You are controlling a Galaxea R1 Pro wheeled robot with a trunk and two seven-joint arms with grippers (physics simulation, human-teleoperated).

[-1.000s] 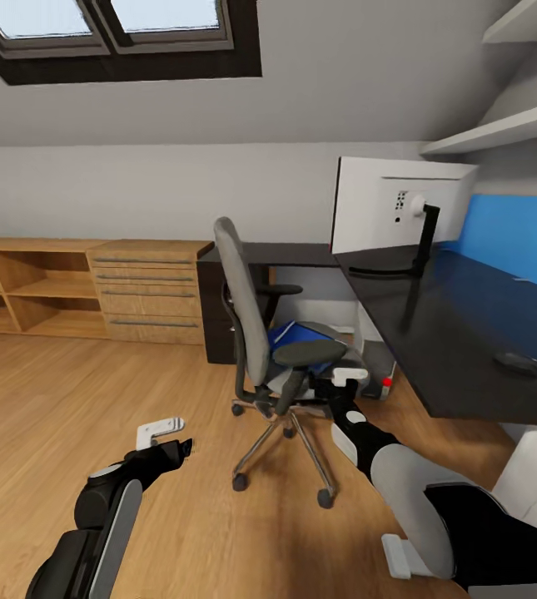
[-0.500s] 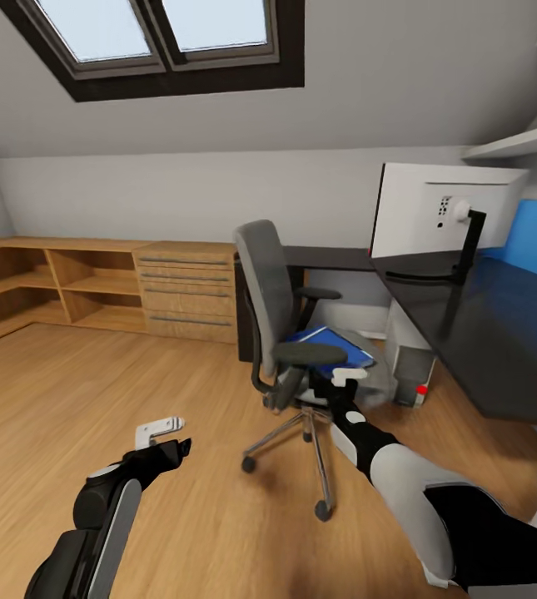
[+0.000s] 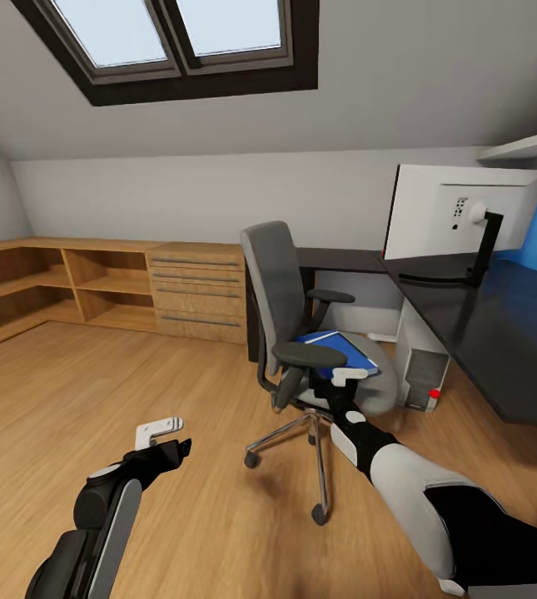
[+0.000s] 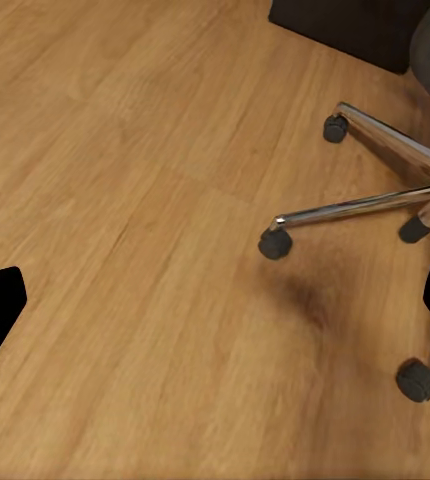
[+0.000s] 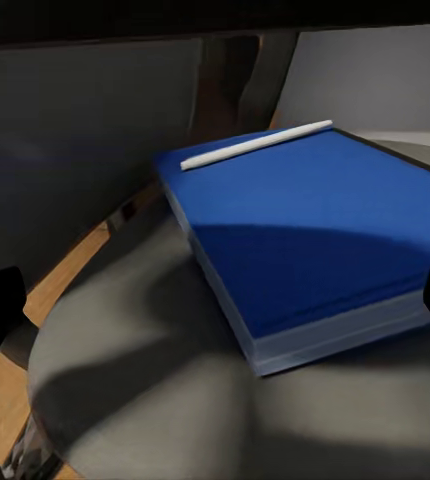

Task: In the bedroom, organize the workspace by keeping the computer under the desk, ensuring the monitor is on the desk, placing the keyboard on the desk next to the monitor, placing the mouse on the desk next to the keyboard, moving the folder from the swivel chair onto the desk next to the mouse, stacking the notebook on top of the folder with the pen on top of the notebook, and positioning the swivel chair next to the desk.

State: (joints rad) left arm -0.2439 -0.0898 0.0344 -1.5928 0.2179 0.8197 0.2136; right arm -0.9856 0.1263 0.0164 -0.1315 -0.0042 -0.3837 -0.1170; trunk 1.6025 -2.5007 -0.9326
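Swung further left since the earlier view, so more wooden shelving [image 3: 68, 291] now showing. Desk [image 3: 501, 333] at right, bearing monitor [image 3: 459, 212]; computer [image 3: 422, 358] under it. Swivel chair [image 3: 301, 333] apart from desk, carrying folder [image 5: 305, 235] with pen [image 5: 255, 145] near its far edge. Right gripper [image 3: 347, 376] spread before folder, probably for grasping. Left gripper [image 3: 161, 428] spread over floor, idle.

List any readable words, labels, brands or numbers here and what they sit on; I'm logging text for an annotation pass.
None can be read.
The monitor has small dark marks on its white back, too small to tell whether they are text.
The folder, the pen and the computer show no lettering.
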